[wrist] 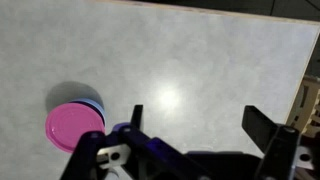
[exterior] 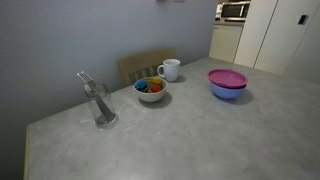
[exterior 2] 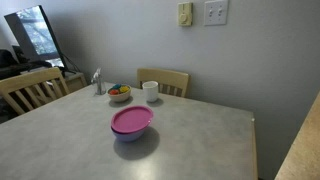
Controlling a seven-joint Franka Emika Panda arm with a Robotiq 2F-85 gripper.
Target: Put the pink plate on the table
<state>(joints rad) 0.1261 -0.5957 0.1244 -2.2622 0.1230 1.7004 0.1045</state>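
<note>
The pink plate (exterior: 227, 77) lies on top of the lavender-blue bowl (exterior: 228, 91) on the grey speckled table (exterior: 190, 140). Both exterior views show it, the plate (exterior 2: 132, 120) sitting on the bowl (exterior 2: 130, 134) near the table's (exterior 2: 190, 150) middle. In the wrist view the plate (wrist: 74, 124) is at the lower left, with the bowl's (wrist: 93, 103) rim showing at its edge. My gripper (wrist: 198, 125) is open and empty, high above the table and off to the right of the plate. The arm is not visible in either exterior view.
A white bowl with colourful contents (exterior: 151, 89), a white mug (exterior: 170, 69) and a clear glass holding a utensil (exterior: 99, 103) stand near the table's back. Wooden chairs (exterior 2: 164, 81) stand at the table's edges. The table's edge (wrist: 298, 80) shows at the right in the wrist view.
</note>
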